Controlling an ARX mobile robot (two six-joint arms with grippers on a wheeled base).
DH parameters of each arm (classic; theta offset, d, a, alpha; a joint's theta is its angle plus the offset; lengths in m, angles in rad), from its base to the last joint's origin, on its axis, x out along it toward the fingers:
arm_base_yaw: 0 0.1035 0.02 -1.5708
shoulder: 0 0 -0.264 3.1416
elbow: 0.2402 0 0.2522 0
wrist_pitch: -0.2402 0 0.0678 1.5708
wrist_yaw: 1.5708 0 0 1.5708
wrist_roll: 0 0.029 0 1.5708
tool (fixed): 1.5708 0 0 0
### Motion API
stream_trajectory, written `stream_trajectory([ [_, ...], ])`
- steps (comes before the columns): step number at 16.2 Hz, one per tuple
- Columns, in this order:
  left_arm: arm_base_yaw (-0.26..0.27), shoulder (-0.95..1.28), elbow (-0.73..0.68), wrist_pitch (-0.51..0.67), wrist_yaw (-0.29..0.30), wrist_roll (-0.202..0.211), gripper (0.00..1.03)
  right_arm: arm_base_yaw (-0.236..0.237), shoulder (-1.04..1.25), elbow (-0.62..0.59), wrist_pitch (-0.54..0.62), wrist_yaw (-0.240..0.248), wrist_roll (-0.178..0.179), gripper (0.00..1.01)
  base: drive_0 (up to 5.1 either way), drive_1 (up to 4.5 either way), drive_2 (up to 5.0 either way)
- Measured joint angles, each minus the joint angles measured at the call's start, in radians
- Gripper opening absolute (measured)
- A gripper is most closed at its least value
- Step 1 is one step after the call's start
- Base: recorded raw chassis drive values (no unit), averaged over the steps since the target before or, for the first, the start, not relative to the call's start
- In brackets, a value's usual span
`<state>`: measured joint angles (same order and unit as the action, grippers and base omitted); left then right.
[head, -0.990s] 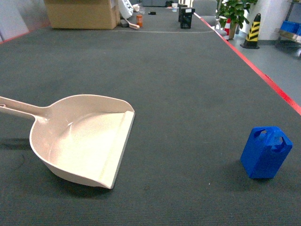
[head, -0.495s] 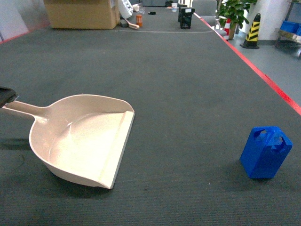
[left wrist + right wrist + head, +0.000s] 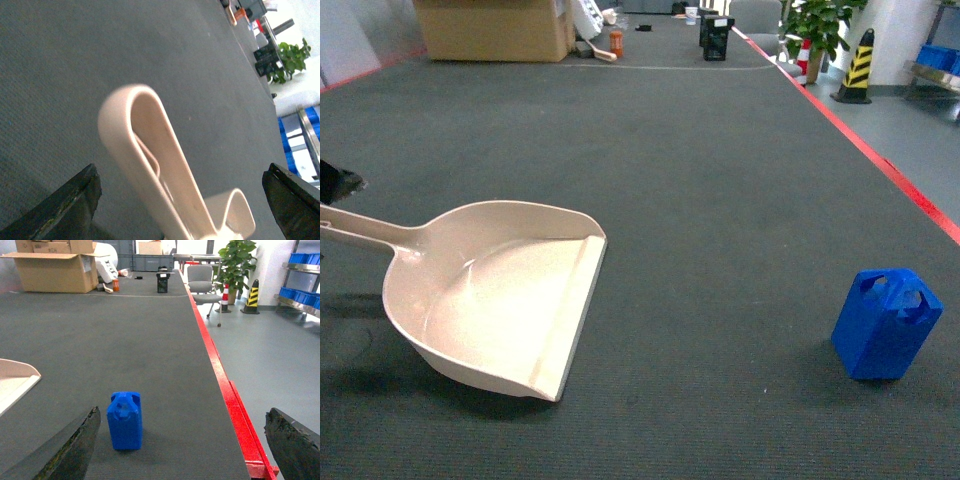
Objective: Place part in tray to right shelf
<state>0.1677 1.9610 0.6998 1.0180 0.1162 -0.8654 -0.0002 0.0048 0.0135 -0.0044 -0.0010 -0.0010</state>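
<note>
Big grey mat (image 3: 720, 180) fills the floor, and on it, left of centre, lies the tray (image 3: 490, 295), lip facing right, handle (image 3: 150, 160) running off to the left. Over that handle hangs the left gripper (image 3: 180, 200), jaws spread wide with the handle end between them, touching neither side. The right gripper (image 3: 182, 440) is just as wide, holding nothing, looking straight at the part (image 3: 125, 420). The part stands upright, well right of the tray and short of the red edge strip (image 3: 225, 390). The shelf (image 3: 302, 287) with its blue crates sits far off right. To do this well, I'd say the left should drop squarely so the handle sits centred before closing, since an off-centre pinch could twist the tray.
</note>
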Motion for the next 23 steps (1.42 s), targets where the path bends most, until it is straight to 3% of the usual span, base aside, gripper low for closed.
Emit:
stream_trajectory([
  [7,0.024,0.169,0.175,-0.029,0.007,-0.084,0.98,0.0,0.0,0.0,0.0,0.0,0.0,0.98,0.0,0.0,0.0],
  [10,0.021,0.216,0.222,-0.028,0.018,-0.14,0.98,0.0,0.0,0.0,0.0,0.0,0.0,0.98,0.0,0.0,0.0],
  [12,0.023,0.225,0.229,0.005,0.019,-0.184,0.8,0.0,0.0,0.0,0.0,0.0,0.0,0.98,0.0,0.0,0.0],
  [13,0.023,0.227,0.225,0.045,0.04,-0.214,0.67,0.0,0.0,0.0,0.0,0.0,0.0,0.98,0.0,0.0,0.0],
  [15,0.018,0.227,0.21,0.095,0.069,-0.238,0.51,0.0,0.0,0.0,0.0,0.0,0.0,0.98,0.0,0.0,0.0],
  [17,0.003,0.227,0.172,0.135,0.106,-0.25,0.28,0.0,0.0,0.0,0.0,0.0,0.0,0.98,0.0,0.0,0.0],
  [18,-0.002,0.225,0.158,0.161,0.106,-0.287,0.2,0.0,0.0,0.0,0.0,0.0,0.0,0.98,0.0,0.0,0.0],
  [23,-0.013,0.093,0.052,0.259,0.135,-0.318,0.17,0.0,0.0,0.0,0.0,0.0,0.0,0.98,0.0,0.0,0.0],
])
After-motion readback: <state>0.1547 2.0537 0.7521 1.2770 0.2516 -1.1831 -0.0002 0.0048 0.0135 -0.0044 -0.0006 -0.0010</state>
